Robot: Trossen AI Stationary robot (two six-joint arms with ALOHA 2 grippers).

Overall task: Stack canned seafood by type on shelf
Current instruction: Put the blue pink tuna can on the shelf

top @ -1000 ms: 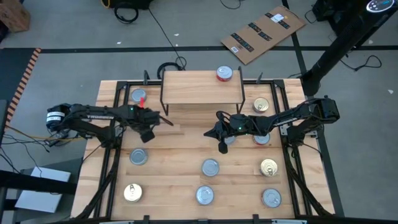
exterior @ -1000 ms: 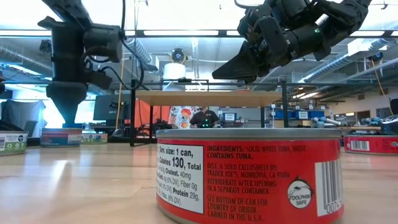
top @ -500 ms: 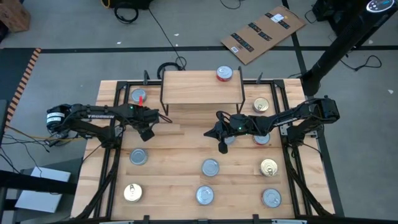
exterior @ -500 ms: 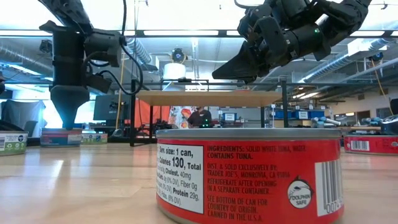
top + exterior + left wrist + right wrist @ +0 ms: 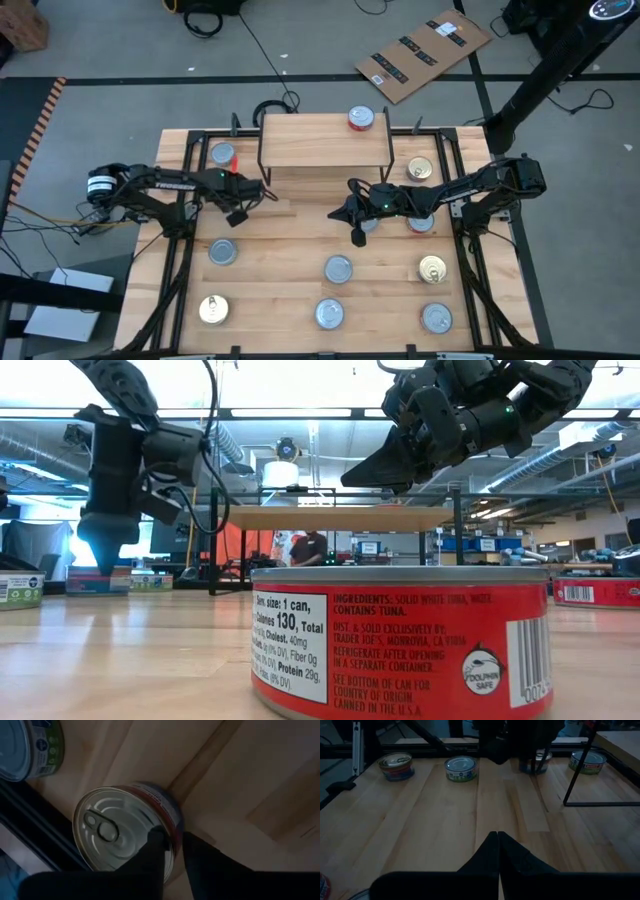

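Several round tins stand about the wooden table. One red-sided tin [image 5: 361, 119] stands on the shelf [image 5: 325, 140] at the far middle. My left gripper [image 5: 238, 210] points steeply down at the table's left, shut on a silver-topped, red-rimmed tin [image 5: 115, 825] that its body hides in the high view. My right gripper [image 5: 358, 237] hangs shut over the table's middle, with nothing between its fingers [image 5: 498, 845]. My left gripper takes the tin's rim [image 5: 172, 827] at one side between its two fingers. One finger [image 5: 156, 851] lies over the lid and the other [image 5: 196, 857] stands outside the wall. The fingers come from above, slanting down. The tin stands upright on the table.
Silver-topped tins [image 5: 338, 268] [image 5: 329, 313] and gold-topped tins [image 5: 432, 268] [image 5: 213, 310] stand on the near half. More tins stand at the far left [image 5: 222, 155] and far right [image 5: 421, 170]. A red-labelled tin [image 5: 400, 640] stands close before the low camera. A black frame [image 5: 185, 240] edges the table.
My left gripper has tipped over a little and sunk slightly toward the tin beneath it. The tins and my right arm have kept still.
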